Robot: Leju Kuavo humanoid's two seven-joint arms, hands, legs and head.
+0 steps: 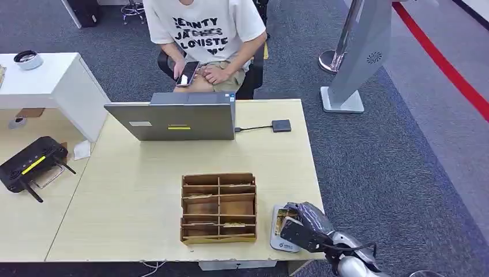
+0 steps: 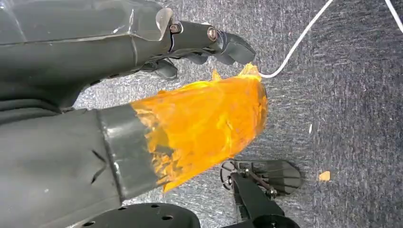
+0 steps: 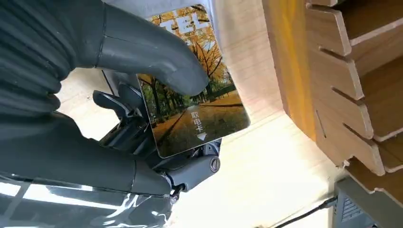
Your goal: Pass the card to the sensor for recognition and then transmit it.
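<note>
The card (image 3: 199,114), printed with autumn trees, is pinched between the thumb and fingers of my right hand (image 3: 119,95). In the head view my right hand (image 1: 305,225) hovers at the table's front right corner, holding the card (image 1: 282,218) just over the flat grey sensor pad (image 1: 281,243). Whether the card touches the pad I cannot tell. My left hand (image 2: 142,95) hangs over the carpet with nothing in it, its thumb wrapped in orange film.
A wooden compartment box (image 1: 219,208) stands just left of the sensor pad. A closed-angle grey laptop (image 1: 173,118) and small hub (image 1: 281,125) sit at the table's far edge, where a seated person (image 1: 204,34) holds a phone. A black remote controller lies on the left table.
</note>
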